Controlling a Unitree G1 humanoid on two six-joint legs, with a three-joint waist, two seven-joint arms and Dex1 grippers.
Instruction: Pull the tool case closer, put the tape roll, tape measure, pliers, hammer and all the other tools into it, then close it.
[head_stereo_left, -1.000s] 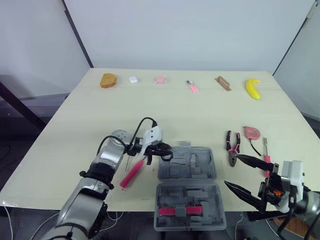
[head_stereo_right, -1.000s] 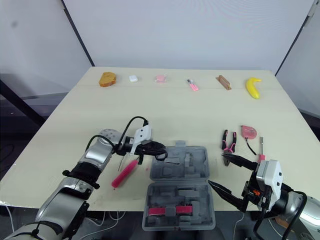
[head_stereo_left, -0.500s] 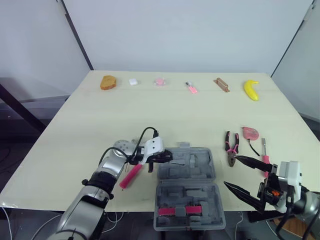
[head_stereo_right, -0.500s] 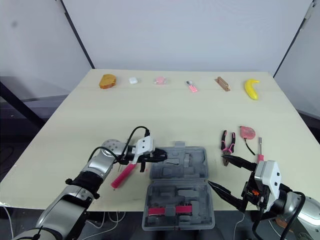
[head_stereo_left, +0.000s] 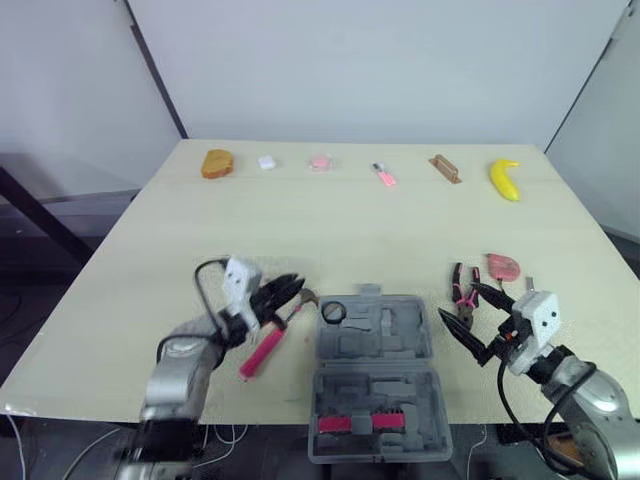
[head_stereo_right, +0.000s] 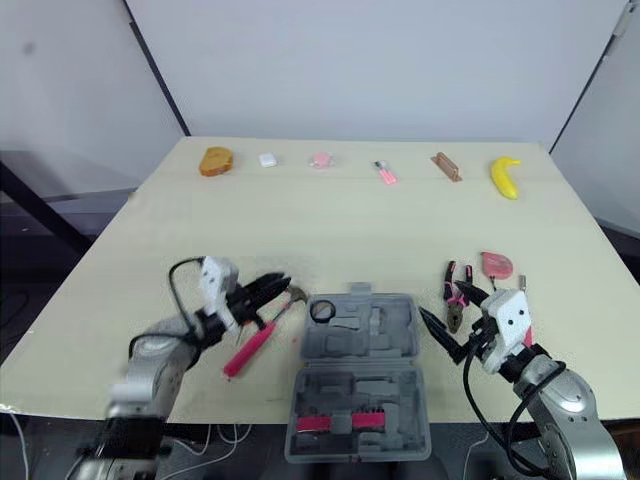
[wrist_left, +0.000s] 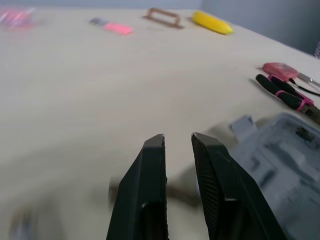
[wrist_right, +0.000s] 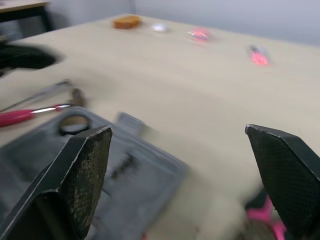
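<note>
The left gripper (head_stereo_left: 283, 294) is seen with its jaws narrow. Only a slim gap is left between the fingers (wrist_left: 150, 170), and nothing is held. The right gripper (head_stereo_left: 470, 318) is spread wide and is likewise empty.

The left fingertips are poised near the head of the hammer (head_stereo_left: 266, 343), whose pink handle is laid toward 7 o'clock. The right gripper is placed just beside the pliers (head_stereo_left: 462, 298), at 3 o'clock of the tool case (head_stereo_left: 375, 372). The case is laid open, and the tape roll (head_stereo_left: 333, 312) is seated at 11 o'clock inside it. The tape measure (head_stereo_left: 503, 266) is found at 2 o'clock of the case, with a thin tool (head_stereo_right: 519, 285) beside it.

3 risks are judged likely:

- If the left jaws are not widened first, the hammer may be shoved across the table (head_stereo_left: 400, 230) rather than straddled.
- If the hammer is gripped far down the handle, it may be tipped by its heavy head and dropped.
- The case's 6 o'clock half appears to reach the table's near edge, so it could be pushed off by a careless nudge.

The pliers may also be knocked into the tape measure by the wide right fingers.
</note>
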